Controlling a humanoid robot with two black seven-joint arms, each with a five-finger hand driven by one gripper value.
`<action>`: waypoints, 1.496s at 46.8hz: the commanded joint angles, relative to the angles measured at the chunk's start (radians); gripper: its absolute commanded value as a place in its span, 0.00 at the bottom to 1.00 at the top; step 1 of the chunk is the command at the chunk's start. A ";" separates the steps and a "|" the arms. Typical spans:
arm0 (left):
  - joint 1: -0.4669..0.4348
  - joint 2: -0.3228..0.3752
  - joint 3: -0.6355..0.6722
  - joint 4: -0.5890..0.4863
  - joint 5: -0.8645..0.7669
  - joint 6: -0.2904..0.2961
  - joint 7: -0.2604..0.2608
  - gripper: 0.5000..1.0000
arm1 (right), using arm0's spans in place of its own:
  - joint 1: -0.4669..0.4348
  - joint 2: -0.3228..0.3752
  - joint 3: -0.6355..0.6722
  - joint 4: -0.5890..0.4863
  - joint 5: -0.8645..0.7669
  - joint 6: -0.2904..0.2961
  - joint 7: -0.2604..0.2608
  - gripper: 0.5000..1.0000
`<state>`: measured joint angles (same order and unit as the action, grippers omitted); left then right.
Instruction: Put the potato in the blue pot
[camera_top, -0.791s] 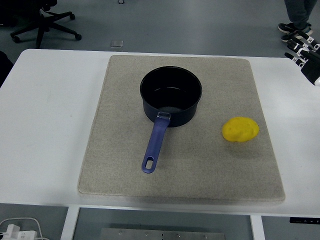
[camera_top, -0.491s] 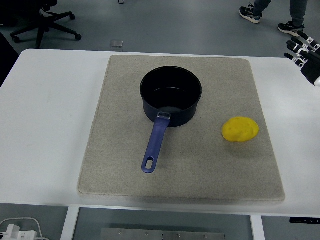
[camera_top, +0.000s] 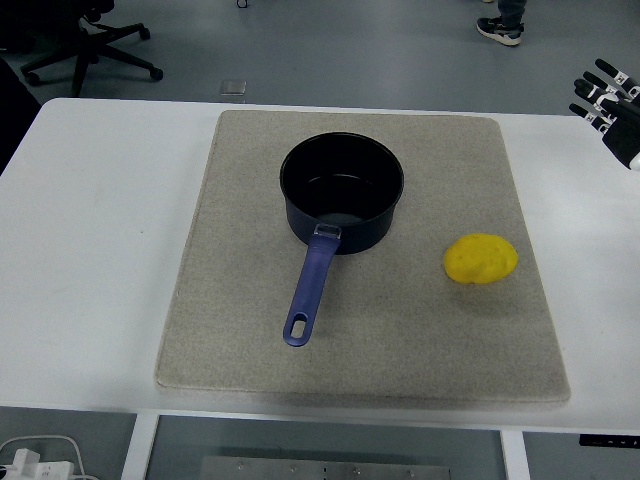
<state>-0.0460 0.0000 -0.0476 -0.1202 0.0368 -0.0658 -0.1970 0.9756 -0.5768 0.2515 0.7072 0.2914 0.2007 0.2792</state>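
— Where is the potato (camera_top: 481, 259), and how does it lie?

— It lies on the grey mat (camera_top: 250, 340), toward the mat's right edge, to the right of the blue pot (camera_top: 342, 193) and apart from it; it is a yellow oval with its long axis running roughly left to right, the right end tipped very slightly toward the far side.

— And the pot?

— Upright on the far middle of the mat, its mouth open and nothing showing inside; its blue handle (camera_top: 309, 288) points toward the table's near edge, leaning a little to the left, with the hanging hole at the near end.

— The hands?

— Only the right hand (camera_top: 610, 110) shows, at the right edge above the white table (camera_top: 90, 230), well away from the potato; its fingers (camera_top: 596, 84) are spread and hold nothing.

— Any writing?

— None that I can read on pot, potato or mat; a small dark tag at the table's near right corner is too small to make out.

— Beyond the table?

— An office chair base (camera_top: 90, 45) at the far left; a person's shoe (camera_top: 500, 30) at the top.
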 joint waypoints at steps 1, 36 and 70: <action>0.000 0.000 0.000 -0.001 0.000 0.000 0.001 0.99 | 0.000 0.002 0.000 0.000 -0.001 0.000 0.002 0.86; 0.000 0.000 0.000 -0.001 0.000 0.000 0.001 0.99 | 0.003 0.006 -0.003 -0.002 -0.020 -0.012 0.002 0.86; 0.000 0.000 0.000 -0.001 0.000 0.000 0.001 0.99 | 0.006 -0.176 -0.012 0.208 -0.267 -0.017 0.002 0.86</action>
<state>-0.0460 0.0000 -0.0475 -0.1212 0.0368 -0.0660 -0.1970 0.9812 -0.7282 0.2390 0.8830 0.0599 0.1839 0.2821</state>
